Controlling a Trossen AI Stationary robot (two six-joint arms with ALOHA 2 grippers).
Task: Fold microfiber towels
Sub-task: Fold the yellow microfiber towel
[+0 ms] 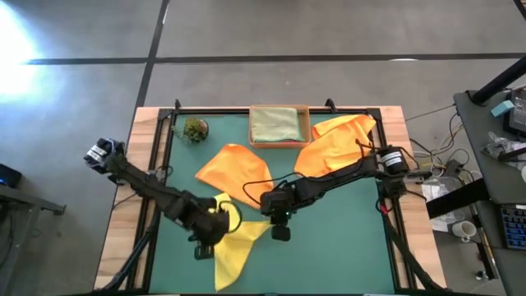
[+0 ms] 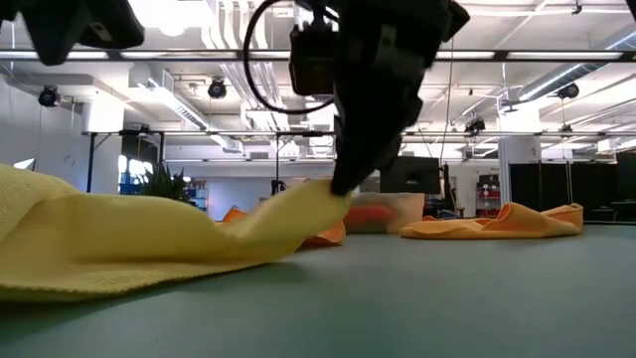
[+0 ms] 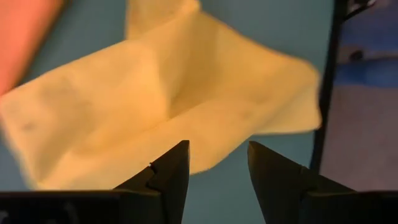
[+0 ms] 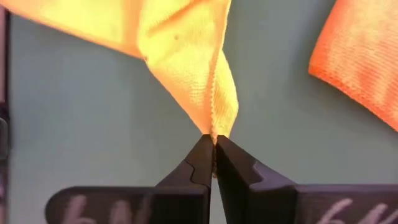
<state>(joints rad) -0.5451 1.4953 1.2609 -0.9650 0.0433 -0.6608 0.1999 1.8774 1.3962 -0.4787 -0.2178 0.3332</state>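
A yellow microfiber towel (image 1: pixel 234 247) lies crumpled on the green mat (image 1: pixel 345 247) near the table's front edge, and shows in the low view (image 2: pixel 119 249) as well. My right gripper (image 1: pixel 280 233) is shut on its right corner. My left gripper (image 3: pixel 217 155) hovers open above the towel's left part (image 3: pixel 155 99) and touches nothing. Two orange towels lie farther back, one mid-table (image 1: pixel 234 168) and one at the far right (image 1: pixel 337 144). A pale sage towel (image 1: pixel 274 123) lies folded in the tan tray (image 1: pixel 306 125). My right gripper pinches the yellow towel's pointed right corner (image 4: pixel 215 127) between its two fingertips, with the hemmed edge running into the fingers. The fingers slant down from the table's far right. That corner (image 2: pixel 323 199) is raised a little off the mat, and the rest lies on the mat.
A small green plant (image 1: pixel 196 129) stands at the far left of the mat, beside the tray. The black frame rail (image 1: pixel 271 109) runs along the far edge. Bare mat shows on the near right side of the table.
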